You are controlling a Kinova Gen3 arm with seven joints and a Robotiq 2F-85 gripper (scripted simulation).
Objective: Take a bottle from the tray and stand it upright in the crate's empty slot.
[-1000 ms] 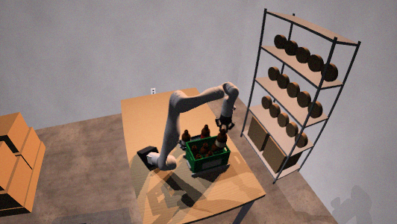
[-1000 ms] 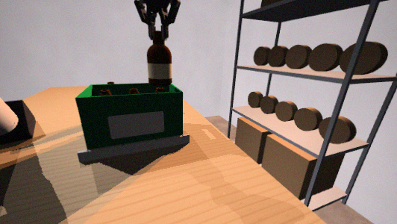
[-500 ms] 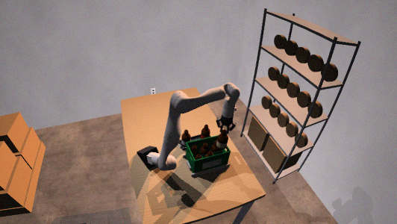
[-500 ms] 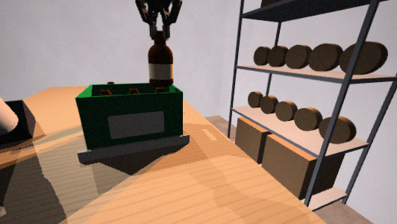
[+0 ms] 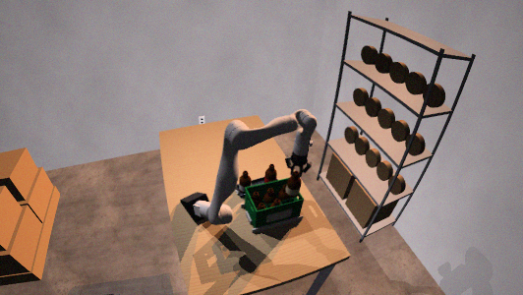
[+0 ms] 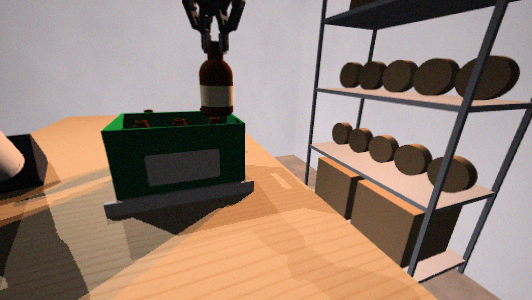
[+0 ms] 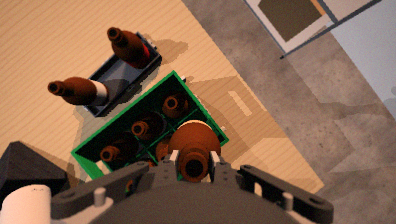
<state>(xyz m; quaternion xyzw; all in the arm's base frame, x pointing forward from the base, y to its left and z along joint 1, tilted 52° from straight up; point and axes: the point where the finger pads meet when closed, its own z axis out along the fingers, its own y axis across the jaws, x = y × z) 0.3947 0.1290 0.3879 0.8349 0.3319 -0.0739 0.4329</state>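
My gripper (image 6: pixel 216 44) is shut on the neck of a brown bottle with a white label (image 6: pixel 216 86). The bottle hangs upright with its base just inside the rim of the green crate (image 6: pixel 174 152), at the crate's right front corner. In the wrist view the held bottle (image 7: pixel 194 145) sits over a corner slot of the crate (image 7: pixel 150 130), and several other bottle necks show in the other slots. In the top view the gripper (image 5: pixel 297 164) holds the bottle (image 5: pixel 293 183) at the crate (image 5: pixel 273 202). The dark tray (image 7: pixel 124 75) behind the crate holds two bottles, one white-labelled (image 7: pixel 77 90) and one red-labelled (image 7: pixel 129 46).
A metal shelf rack (image 5: pixel 393 118) with round discs and boxes stands to the right of the table. The arm's base and a black box (image 5: pixel 194 203) sit left of the crate. Cardboard boxes (image 5: pixel 22 211) are stacked at the far left.
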